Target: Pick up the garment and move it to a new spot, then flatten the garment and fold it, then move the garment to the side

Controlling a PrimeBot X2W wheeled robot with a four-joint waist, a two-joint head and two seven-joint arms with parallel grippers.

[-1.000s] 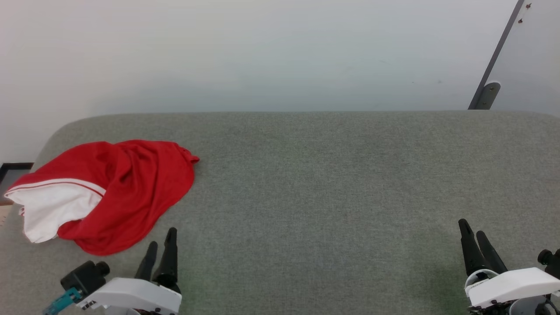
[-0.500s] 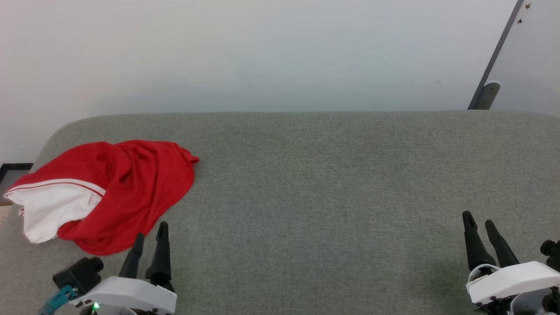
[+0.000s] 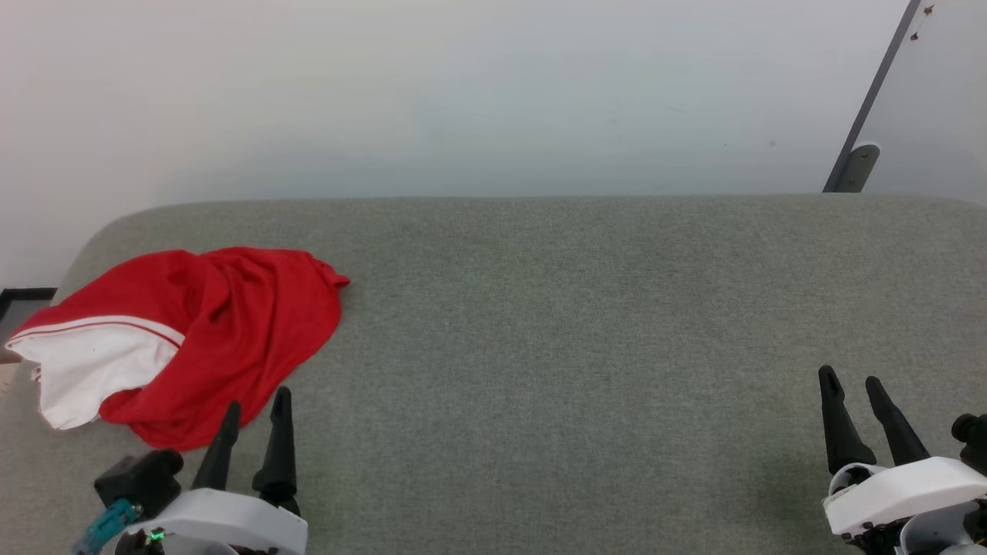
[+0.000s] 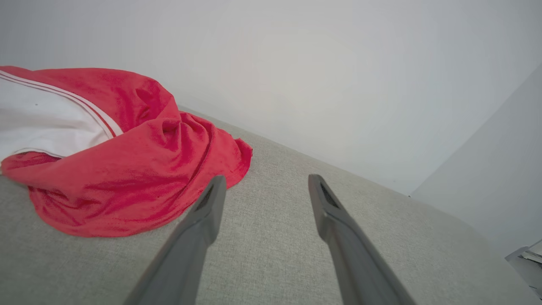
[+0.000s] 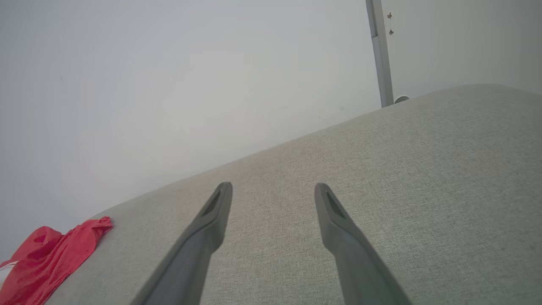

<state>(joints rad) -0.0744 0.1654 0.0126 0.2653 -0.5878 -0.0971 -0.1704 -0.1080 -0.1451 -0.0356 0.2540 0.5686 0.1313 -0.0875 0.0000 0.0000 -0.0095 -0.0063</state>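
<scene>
The garment (image 3: 224,324) lies crumpled in a heap at the far left of the grey fabric surface (image 3: 578,308), red with a white sleeve and striped trim toward its left end. In the left wrist view the garment (image 4: 127,169) sits just ahead and to the left of the fingers. My left gripper (image 3: 257,401) stands open at the heap's near edge, holding nothing. Its left fingertip overlaps the red hem in the head view. My right gripper (image 3: 850,376) is open and empty far to the right, over bare surface. The right wrist view catches the garment (image 5: 51,254) at its lower left corner.
A pale wall rises behind the surface. A grey slanted metal post with a bracket (image 3: 856,166) stands at the back right. The surface's rounded left corner and edge run close to the garment, with a dark frame (image 3: 23,297) beyond it.
My left gripper has shifted left and back toward the garment's near edge, its fingers still spread wide. The right gripper has moved slightly forward and turned. The garment has not moved.
</scene>
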